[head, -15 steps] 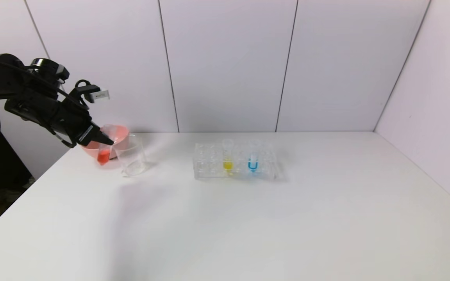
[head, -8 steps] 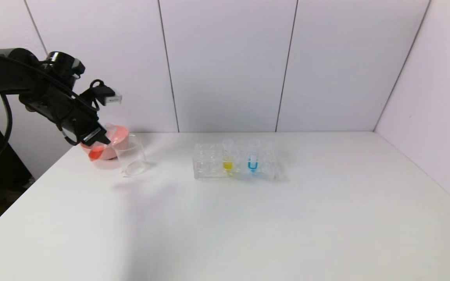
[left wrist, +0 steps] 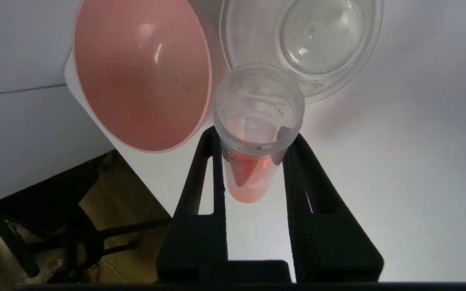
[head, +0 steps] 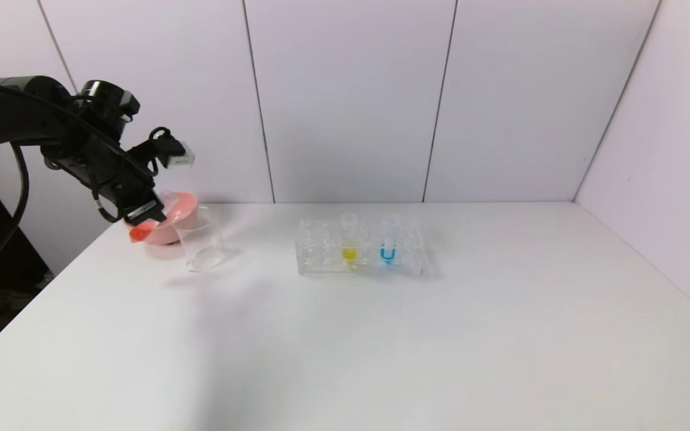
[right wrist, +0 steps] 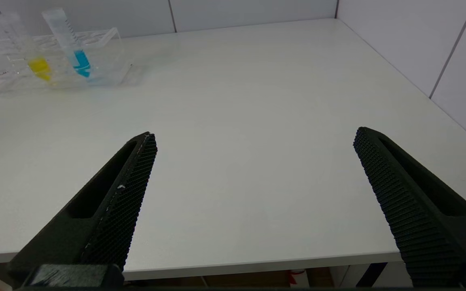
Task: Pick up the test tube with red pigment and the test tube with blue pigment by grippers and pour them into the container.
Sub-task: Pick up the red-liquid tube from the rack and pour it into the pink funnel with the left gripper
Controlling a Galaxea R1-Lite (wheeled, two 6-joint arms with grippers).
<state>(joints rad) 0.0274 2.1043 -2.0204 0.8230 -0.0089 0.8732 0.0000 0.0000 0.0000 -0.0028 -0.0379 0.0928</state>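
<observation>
My left gripper (head: 148, 214) hangs above the table's far left corner, shut on the test tube with red pigment (head: 139, 232). The tube is tilted steeply, its red tip out to the left and its open mouth toward the container (head: 201, 238), a clear beaker. In the left wrist view the tube (left wrist: 253, 173) sits between the black fingers (left wrist: 204, 169), and its mouth overlaps the rim of the container (left wrist: 310, 44), which looks empty. The test tube with blue pigment (head: 387, 239) stands upright in the clear rack (head: 321, 251). My right gripper (right wrist: 256, 135) stays open over the near table edge.
A pink bowl (head: 171, 209) stands just behind and left of the beaker, close to the held tube. A tube with yellow liquid (head: 349, 238) stands in the rack left of the blue one. The table's left edge (head: 51, 281) runs near the left arm.
My left gripper has rotated and shifted a little. The red tube went from nearly upright to steeply tilted, its tip swinging out to the left.
</observation>
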